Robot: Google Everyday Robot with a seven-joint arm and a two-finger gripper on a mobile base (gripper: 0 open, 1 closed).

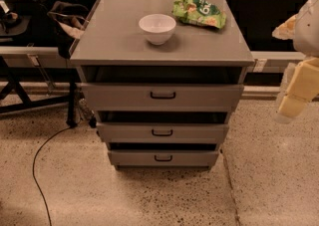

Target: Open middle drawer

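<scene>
We log the pale yellow gripper [292, 104] at the right edge, well apart from the grey flat-fronted middle drawer [199, 133]; it is spread wide open.

My gripper [290, 104] hung at the right edge above a speckled floor [149, 197]; a black cable [39, 163] trailed left, dark windows [271, 18] ran behind, in warm, dim light.

Cabinet top [114, 36], bowl [157, 27], green bag [199, 12], jaws far right
</scene>
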